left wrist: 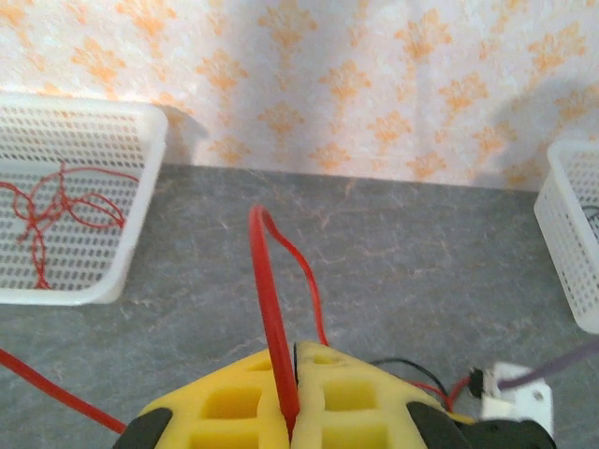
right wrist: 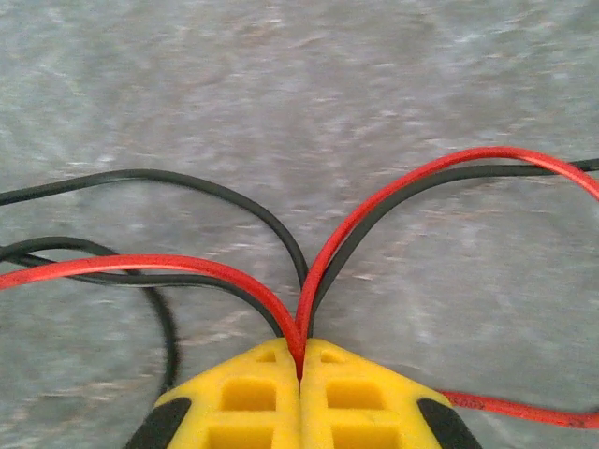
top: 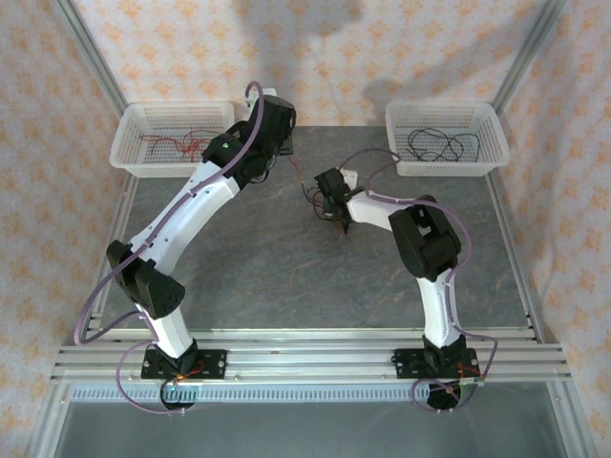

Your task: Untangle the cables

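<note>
red cables popping against the grey marbled table, black cables looking properly dark, yellow pads glowing, white mesh baskets, wallpaper rocking orange florals on cream

Two matching robot arms. The left arm and the right arm have smooth white link shells joined by chunky black joint housings. Each is bolted to a flat black base plate. A thin purple-grey cable loops loosely along each arm. A small green light glows near the left wrist. The left tool and the right tool have bright yellow fingers moulded with square pockets and edged in black.
</note>
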Motion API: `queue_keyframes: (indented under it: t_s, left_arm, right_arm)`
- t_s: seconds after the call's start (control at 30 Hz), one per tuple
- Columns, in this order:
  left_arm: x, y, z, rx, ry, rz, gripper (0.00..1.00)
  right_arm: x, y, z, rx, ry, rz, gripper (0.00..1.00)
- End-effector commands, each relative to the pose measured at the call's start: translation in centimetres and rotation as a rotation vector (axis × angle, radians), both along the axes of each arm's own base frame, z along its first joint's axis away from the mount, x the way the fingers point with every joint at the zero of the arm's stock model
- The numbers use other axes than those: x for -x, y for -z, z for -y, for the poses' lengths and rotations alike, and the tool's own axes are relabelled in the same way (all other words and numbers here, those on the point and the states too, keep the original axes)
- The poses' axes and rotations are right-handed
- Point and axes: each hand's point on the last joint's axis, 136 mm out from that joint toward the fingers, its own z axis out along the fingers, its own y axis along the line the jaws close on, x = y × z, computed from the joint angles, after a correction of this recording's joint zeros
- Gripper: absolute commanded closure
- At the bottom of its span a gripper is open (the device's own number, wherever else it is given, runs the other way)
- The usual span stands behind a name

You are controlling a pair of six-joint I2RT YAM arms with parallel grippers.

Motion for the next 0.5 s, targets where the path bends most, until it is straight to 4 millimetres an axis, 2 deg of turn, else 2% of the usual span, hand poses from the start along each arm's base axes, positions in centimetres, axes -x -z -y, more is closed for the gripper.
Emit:
queue_keyframes:
  t_s: [0.0, 0.23, 0.33, 0.47]
  left_arm:
    - [0.8, -3.3, -3.2, -0.061, -0.071, 0.051, 1.00]
    - [-0.4, -4.6, -7.1, -0.097, -0.159, 0.069, 1.00]
    - [-0.9, -5.2, -8.5, -0.099, -0.184, 0.082, 1.00]
    - [-1.6, -6.1, -9.7, -0.106, -0.201, 0.104, 1.00]
  right_arm:
    - [3.7, 2.6, 6.8, 0.200, 0.073, -0.143, 1.00]
    - [5.3, 2.4, 10.5, 0.195, 0.125, -0.162, 1.00]
    - [5.8, 2.4, 11.0, 0.192, 0.131, -0.168, 1.00]
    - [6.4, 2.2, 10.8, 0.169, 0.120, -0.172, 1.00]
